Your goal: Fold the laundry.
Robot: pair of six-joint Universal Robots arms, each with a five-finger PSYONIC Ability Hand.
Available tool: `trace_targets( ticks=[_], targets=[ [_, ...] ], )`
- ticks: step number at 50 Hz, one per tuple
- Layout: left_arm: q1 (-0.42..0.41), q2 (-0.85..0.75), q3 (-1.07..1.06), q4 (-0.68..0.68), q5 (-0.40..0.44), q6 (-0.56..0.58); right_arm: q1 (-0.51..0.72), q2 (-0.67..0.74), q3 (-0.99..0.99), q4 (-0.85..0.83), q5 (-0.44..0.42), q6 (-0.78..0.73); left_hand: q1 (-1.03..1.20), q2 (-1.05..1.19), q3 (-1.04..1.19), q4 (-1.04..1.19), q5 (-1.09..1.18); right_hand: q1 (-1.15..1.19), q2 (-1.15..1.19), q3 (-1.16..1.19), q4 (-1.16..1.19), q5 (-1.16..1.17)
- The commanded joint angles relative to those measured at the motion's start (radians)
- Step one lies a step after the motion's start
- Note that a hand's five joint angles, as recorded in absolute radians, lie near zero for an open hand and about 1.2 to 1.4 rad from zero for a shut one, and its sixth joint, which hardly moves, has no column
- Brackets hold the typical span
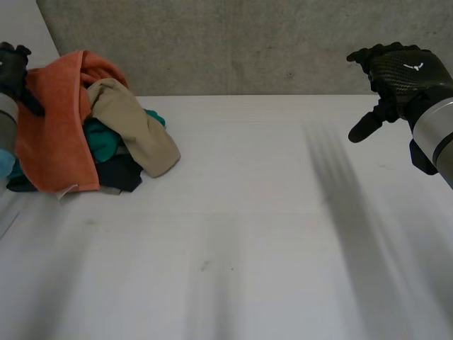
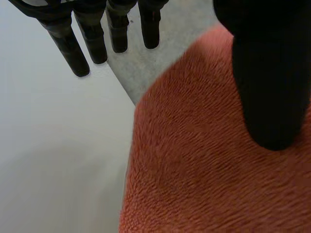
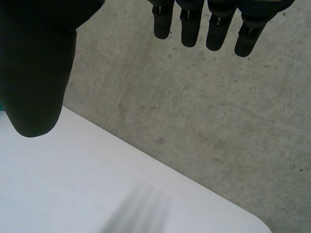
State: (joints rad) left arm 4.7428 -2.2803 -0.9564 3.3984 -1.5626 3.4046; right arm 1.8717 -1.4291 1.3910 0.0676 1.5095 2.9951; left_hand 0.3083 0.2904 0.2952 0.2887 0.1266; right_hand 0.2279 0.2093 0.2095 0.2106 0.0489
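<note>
A heap of laundry lies at the table's far left: an orange towel (image 1: pixel 55 120) on top, a tan garment (image 1: pixel 134 124) draped to its right, teal cloth (image 1: pixel 102 138) and dark navy cloth (image 1: pixel 120 172) beneath. My left hand (image 1: pixel 13 67) hovers at the heap's left edge, open, beside the orange towel (image 2: pixel 218 160); its fingers (image 2: pixel 92 39) are straight and its thumb (image 2: pixel 267 87) hangs over the towel without gripping it. My right hand (image 1: pixel 396 74) is raised above the table's far right, open and empty, fingers (image 3: pixel 214 24) straight, thumb (image 3: pixel 39 68) apart.
The white table (image 1: pixel 248 212) stretches wide in front of and to the right of the heap. A grey concrete floor shows beyond the table's far edge.
</note>
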Motion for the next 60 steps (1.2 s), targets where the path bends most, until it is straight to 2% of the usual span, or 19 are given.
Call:
trace_targets(
  ticks=[1,4,11,15,16,22,27,28,32,39,43,46,47,50,57,60],
  targets=[
    [0.008,-0.062,0.022,0.073,0.171,-0.022,-0.005,0.024,0.000,-0.002,0.000,-0.013,1.032,1.050,1.045,1.052,1.039,-0.053,-0.035,-0.035,-0.036,-0.049],
    [-0.010,-0.047,0.015,0.076,0.179,-0.044,-0.008,0.029,0.000,-0.002,0.000,-0.030,1.088,1.106,1.101,1.108,1.095,-0.053,-0.035,-0.035,-0.036,-0.049],
    [-0.089,0.162,-0.045,0.085,0.180,-0.113,-0.011,0.029,-0.004,-0.003,0.001,-0.051,1.088,1.106,1.101,1.108,1.095,-0.053,-0.035,-0.035,-0.036,-0.049],
    [-0.165,0.307,-0.061,0.096,0.179,-0.198,-0.013,0.027,-0.012,-0.003,0.000,-0.051,1.088,1.106,1.101,1.108,1.095,-0.053,-0.035,-0.035,-0.036,-0.049],
    [-0.206,0.353,-0.062,0.101,0.180,-0.249,-0.013,0.027,-0.013,-0.003,0.000,-0.051,1.088,1.106,1.101,1.108,1.095,-0.053,-0.035,-0.035,-0.036,-0.049],
    [-0.336,0.440,-0.071,0.102,0.188,-0.415,-0.013,0.013,-0.023,-0.003,-0.002,-0.050,1.088,1.106,1.101,1.108,1.095,-0.053,-0.035,-0.035,-0.036,-0.049],
    [-0.487,0.423,-0.111,0.102,0.188,-0.479,-0.017,-0.004,-0.033,-0.003,-0.002,-0.050,1.088,1.106,1.101,1.108,1.095,-0.053,-0.035,-0.035,-0.036,-0.049],
    [-0.545,0.391,-0.126,0.102,0.187,-0.478,-0.017,-0.007,-0.033,-0.003,-0.002,-0.050,1.088,1.106,1.101,1.108,1.095,-0.053,-0.035,-0.035,-0.036,-0.049],
    [-0.645,0.271,-0.153,0.091,0.176,-0.466,-0.039,-0.011,-0.041,-0.002,-0.005,-0.054,1.088,1.106,1.101,1.108,1.095,-0.053,-0.035,-0.035,-0.036,-0.049],
    [-0.714,0.060,-0.160,0.021,0.141,-0.378,-0.063,-0.013,-0.043,-0.002,-0.006,-0.061,1.088,1.106,1.101,1.108,1.095,-0.053,-0.035,-0.035,-0.036,-0.049],
    [-0.771,0.024,-0.168,-0.025,0.142,-0.340,-0.063,-0.013,-0.043,-0.002,-0.006,-0.062,1.039,1.057,1.052,1.058,1.046,-0.053,-0.035,-0.035,-0.036,-0.049],
    [-0.785,0.041,-0.176,-0.030,0.138,-0.335,-0.062,-0.013,-0.043,0.000,-0.015,-0.068,0.076,0.094,0.089,0.095,0.083,-0.053,-0.035,-0.035,-0.036,-0.049],
    [-0.782,0.079,-0.180,-0.031,0.130,-0.334,-0.062,-0.013,-0.043,0.000,-0.017,-0.071,-0.134,-0.116,-0.121,-0.114,-0.127,-0.053,-0.035,-0.035,-0.036,-0.049],
    [-0.759,0.140,-0.193,-0.028,0.130,-0.330,-0.059,-0.008,-0.038,0.006,-0.029,-0.091,-0.086,-0.068,-0.073,-0.066,-0.079,-0.053,-0.035,-0.035,-0.036,-0.049],
    [-0.621,0.225,-0.208,-0.037,0.128,-0.297,-0.040,0.038,-0.010,0.011,-0.071,-0.185,-0.083,-0.065,-0.070,-0.064,-0.076,-0.053,-0.035,-0.035,-0.036,-0.049],
    [-0.552,0.225,-0.214,-0.040,0.128,-0.246,-0.034,0.068,0.008,0.011,-0.087,-0.226,-0.080,-0.062,-0.067,-0.061,-0.073,-0.053,-0.035,-0.035,-0.036,-0.049]
  ],
)
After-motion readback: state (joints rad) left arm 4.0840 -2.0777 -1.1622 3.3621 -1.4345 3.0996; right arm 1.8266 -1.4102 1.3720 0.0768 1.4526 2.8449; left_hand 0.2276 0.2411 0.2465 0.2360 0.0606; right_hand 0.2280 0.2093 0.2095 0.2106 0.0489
